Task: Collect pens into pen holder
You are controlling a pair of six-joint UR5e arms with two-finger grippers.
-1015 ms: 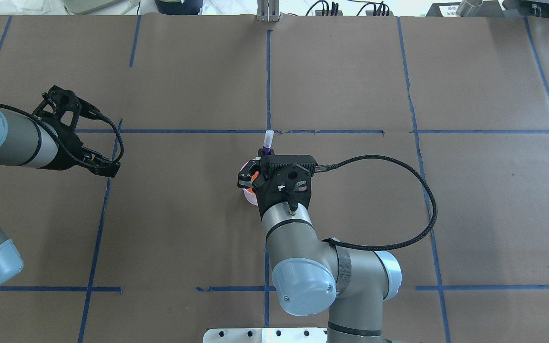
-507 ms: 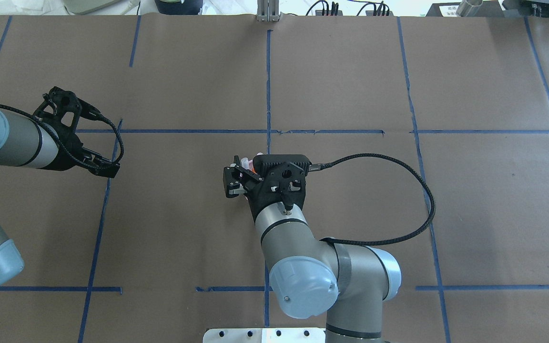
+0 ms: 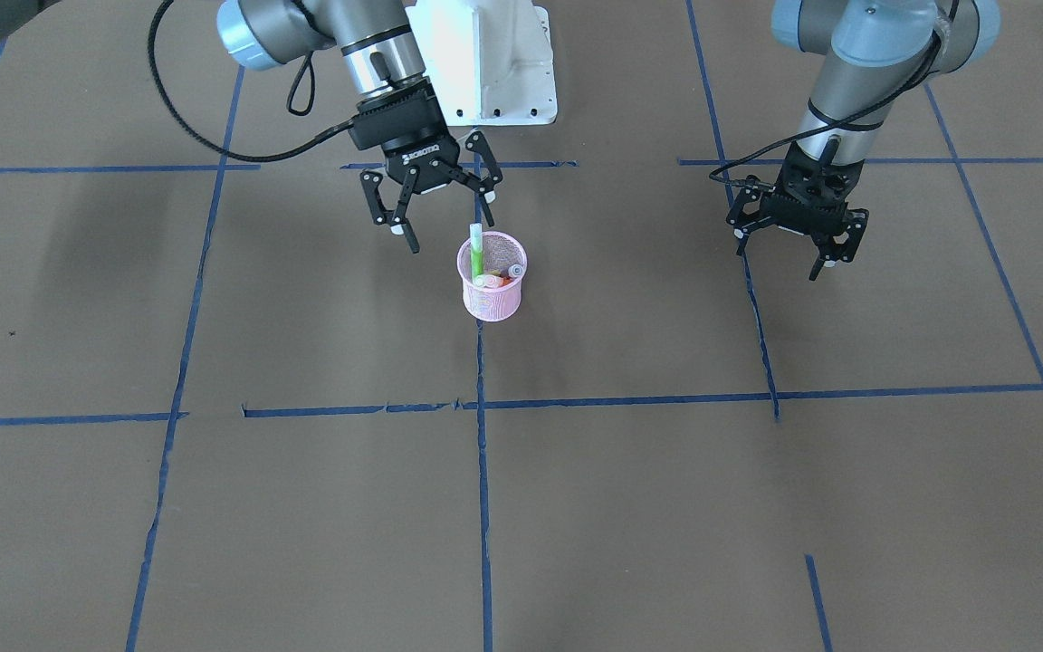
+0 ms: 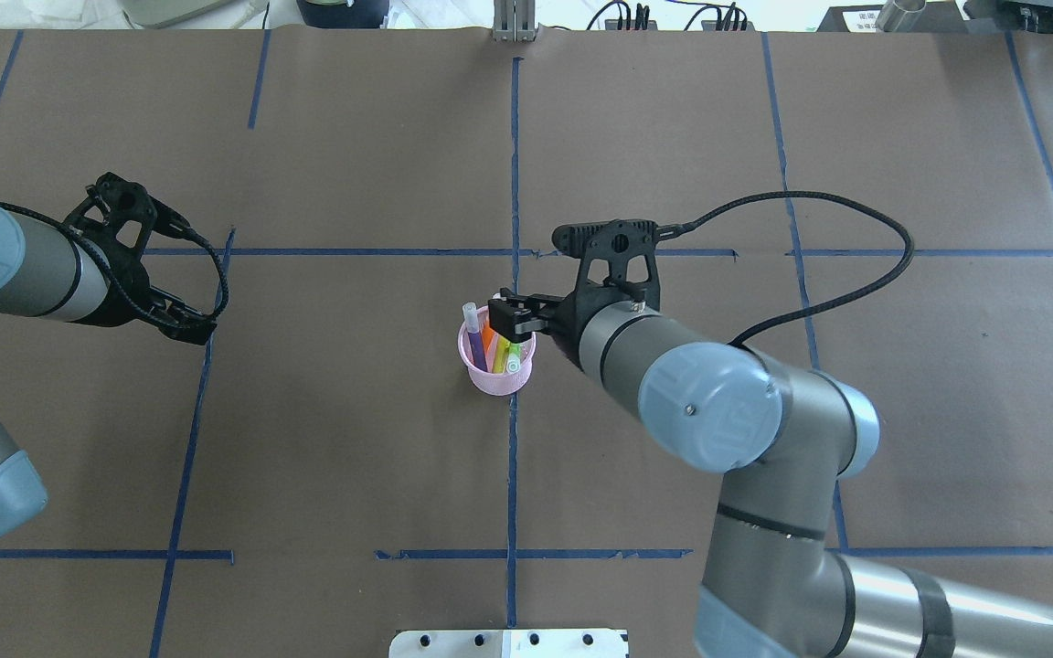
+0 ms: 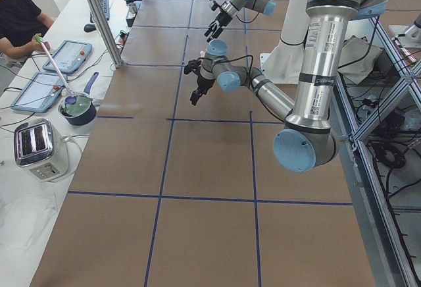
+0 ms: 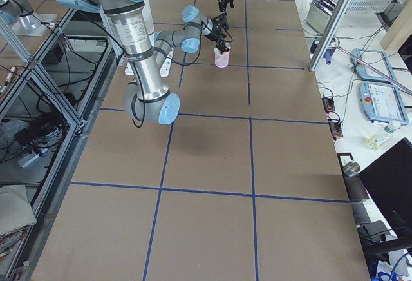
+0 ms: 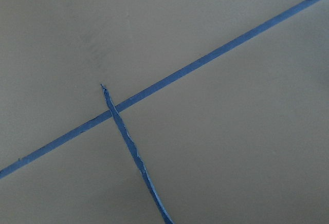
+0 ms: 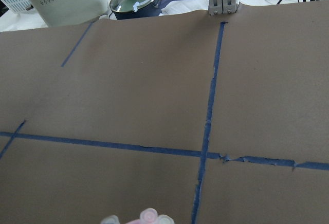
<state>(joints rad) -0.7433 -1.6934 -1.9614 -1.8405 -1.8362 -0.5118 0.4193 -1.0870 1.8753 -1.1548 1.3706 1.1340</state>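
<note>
Inside pink wire-mesh pen holder (image 4: 494, 384), beside spread-fingered right gripper (image 3: 445, 217): at least 4 pens (image 4: 489, 345), purple, orange, yellow, green; left gripper (image 3: 795, 249) likewise spread.

At least four pens stand in view: one purple pen (image 4: 474, 344), one orange pen (image 4: 487, 340), one yellow pen and one green pen (image 3: 476, 254). There is one pink mesh pen holder (image 3: 492, 304). I have two arms, each with one two-finger claw: my right gripper (image 3: 444, 222) and my left gripper (image 3: 782, 250). Beside the table are one toaster (image 5: 36, 145), one lidded pot (image 5: 77, 107), two tablets, a far tablet (image 5: 67, 55) and a near tablet (image 5: 38, 91), and one person (image 5: 20, 17).
</note>
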